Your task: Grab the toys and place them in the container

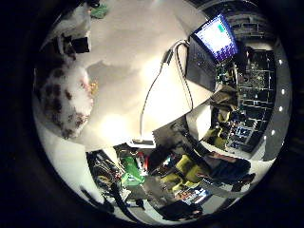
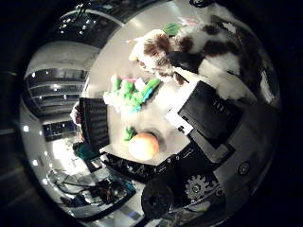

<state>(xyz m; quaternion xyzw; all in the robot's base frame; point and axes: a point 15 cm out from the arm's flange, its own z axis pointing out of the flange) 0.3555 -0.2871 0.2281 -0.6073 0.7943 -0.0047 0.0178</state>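
A brown-and-white spotted plush toy (image 2: 194, 47) lies on the white table (image 2: 142, 57), close to the palm in the right thumb side palm view. A green plush toy (image 2: 133, 95) and an orange ball (image 2: 144, 147) lie farther off on the table. A dark ribbed container (image 2: 93, 121) stands beside the green toy. My right hand (image 2: 213, 123) hangs above the table, with a black-and-white finger (image 2: 201, 112) held loosely next to the spotted plush toy and not around it. The right little finger side palm view shows the spotted plush (image 1: 62, 95) lying on the table.
An open laptop (image 1: 214, 43) stands on the table's far part, beside a shelf unit (image 1: 256, 90). A small black object (image 1: 76, 43) and a green item (image 1: 98, 11) lie near the table edge. Clutter (image 1: 133, 171) sits past the table's near edge.
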